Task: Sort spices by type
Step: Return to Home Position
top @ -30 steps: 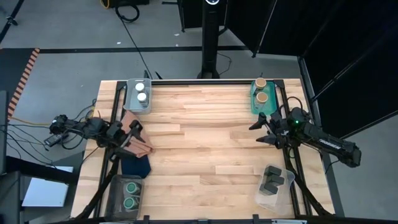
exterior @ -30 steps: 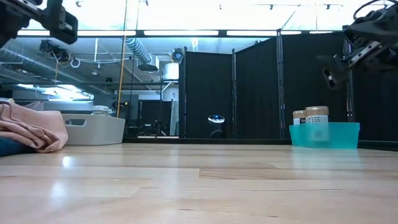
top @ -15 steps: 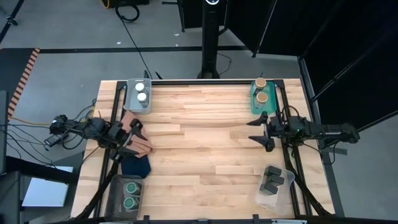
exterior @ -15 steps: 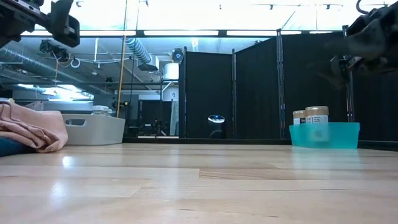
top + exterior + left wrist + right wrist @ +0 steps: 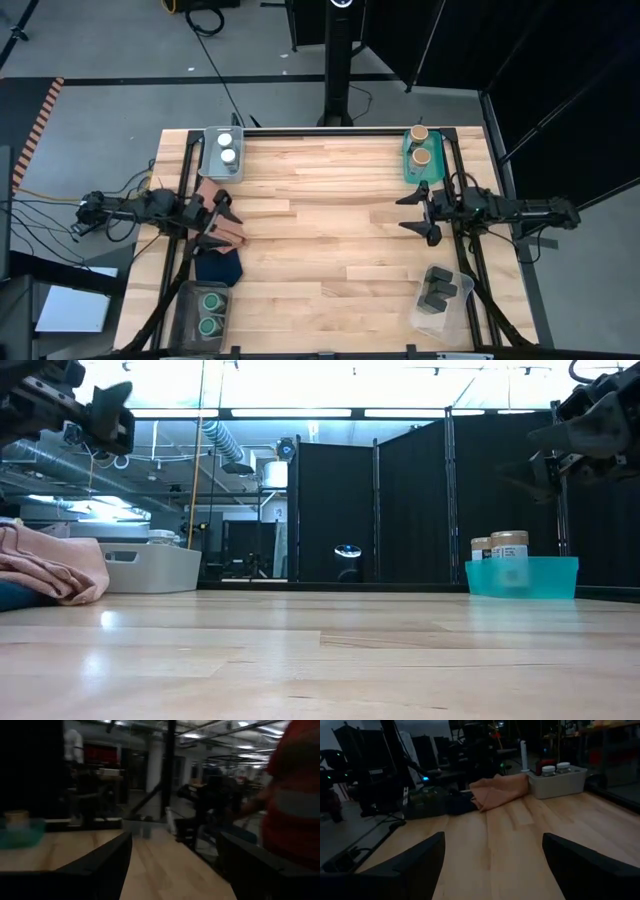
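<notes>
Swinging round from its earlier slant, the right arm now lies level across the right edge of the pale wooden table [image 5: 320,230], and the right gripper [image 5: 408,213] is spread wide with nothing in it. The left gripper [image 5: 224,220] has crept slightly inward over the table's left edge. It is just as wide and empty, above a crumpled pinkish-brown cloth [image 5: 233,236] that has a navy cloth [image 5: 215,266] beside it. From above, each table corner holds a bin: two white-lidded jars [image 5: 229,156] in the grey plastic bin [image 5: 208,150] far left, two tan-lidded jars [image 5: 422,156] in the teal see-through bin [image 5: 406,165] far right, two green-lidded jars [image 5: 212,300] in the dark see-through bin [image 5: 185,310] near left, and the black rectangular tins [image 5: 437,288] in the clear bin [image 5: 430,320] near right. At table height, both grippers hang well above the table, and the tan-lidded jars stand upright. Each wrist camera shows its own fingers parted over bare tabletop. The sorting looks finished to me and this is the retreat to rest. What remains, I'd judge, is settling both arms level over the table's edges and keeping the left one from snagging the cloth.
</notes>
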`<state>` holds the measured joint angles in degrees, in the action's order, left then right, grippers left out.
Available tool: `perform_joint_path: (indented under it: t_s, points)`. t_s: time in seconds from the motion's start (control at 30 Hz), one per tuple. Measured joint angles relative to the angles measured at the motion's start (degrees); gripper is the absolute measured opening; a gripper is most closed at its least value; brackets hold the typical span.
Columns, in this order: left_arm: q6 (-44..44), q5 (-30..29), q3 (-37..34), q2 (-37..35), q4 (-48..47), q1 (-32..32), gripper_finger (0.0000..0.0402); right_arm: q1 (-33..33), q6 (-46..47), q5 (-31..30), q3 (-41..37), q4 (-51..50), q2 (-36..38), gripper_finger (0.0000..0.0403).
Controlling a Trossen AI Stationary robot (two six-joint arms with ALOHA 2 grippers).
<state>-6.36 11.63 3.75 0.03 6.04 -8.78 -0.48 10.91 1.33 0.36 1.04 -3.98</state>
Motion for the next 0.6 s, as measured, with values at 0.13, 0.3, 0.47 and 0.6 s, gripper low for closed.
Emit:
perform_joint_path:
  t_s: [0.13, 0.3, 0.47, 0.6]
  points:
    - [-1.82, 2.75, 0.02, 0.0, -2.18, 0.58, 0.0294, -0.01, -0.46, 1.31, 0.0, 0.24, 0.04, 0.0342]
    - [-1.36, 1.88, 0.02, 0.0, -3.93, 0.62, 0.0294, -0.01, -1.76, 1.32, 0.0, 0.38, 0.02, 0.0338]
    - [-1.64, -0.05, -0.35, -0.01, -6.08, 0.62, 0.0294, -0.07, -2.43, 1.26, 0.0, 0.71, 0.02, 0.0338]
    - [-2.68, -5.4, -1.13, -0.01, -6.11, 0.6, 0.0294, -0.07, -3.06, 1.22, 0.0, 1.0, 0.02, 0.0339]
